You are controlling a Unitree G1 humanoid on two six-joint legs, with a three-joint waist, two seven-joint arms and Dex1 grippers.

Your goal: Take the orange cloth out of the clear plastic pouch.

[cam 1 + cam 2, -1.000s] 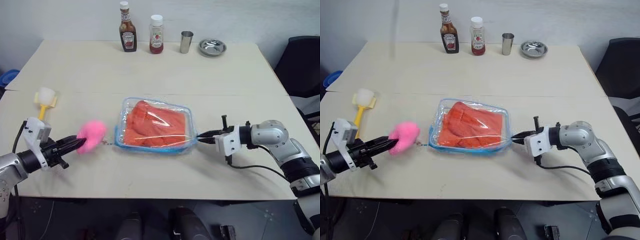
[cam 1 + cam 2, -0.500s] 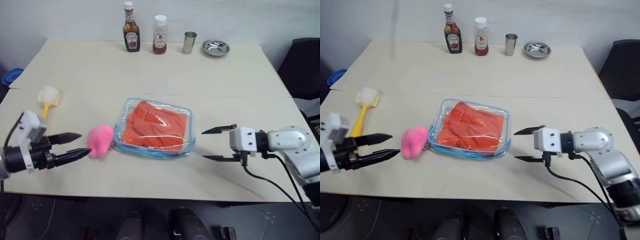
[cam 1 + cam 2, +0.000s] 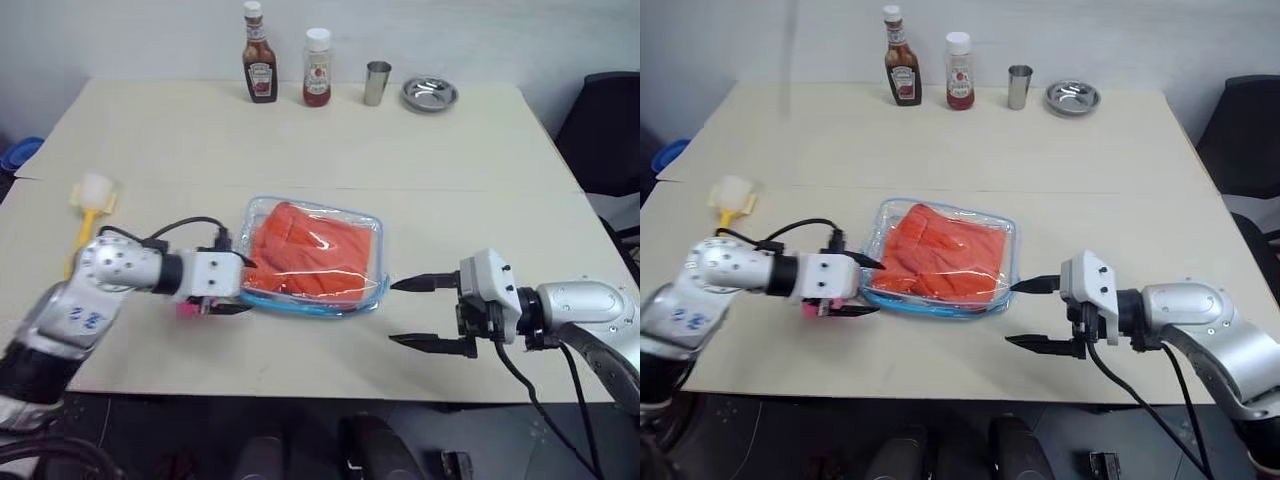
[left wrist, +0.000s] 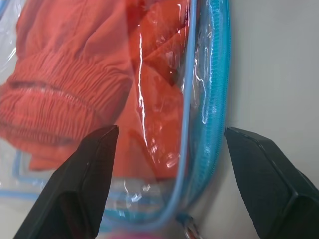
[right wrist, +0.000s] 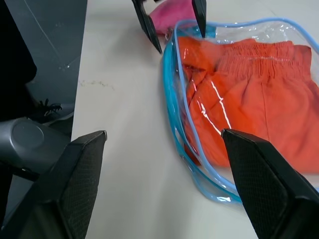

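The clear plastic pouch with light blue edging lies flat mid-table, and the orange cloth is folded inside it. My left gripper is open at the pouch's left end, its two fingers straddling that corner; in the left wrist view the blue edge and cloth lie between the fingers. My right gripper is open and empty just off the pouch's right end, apart from it. A pink sponge lies under my left gripper.
At the table's far edge stand a ketchup bottle, a red sauce bottle, a metal cup and a metal bowl. A yellow-handled brush lies at the left. A black chair stands beyond the right edge.
Both grippers went from shut to open. The left one let the sponge go and swung right to the pouch's left corner. The right one drew back from the pouch's right edge.
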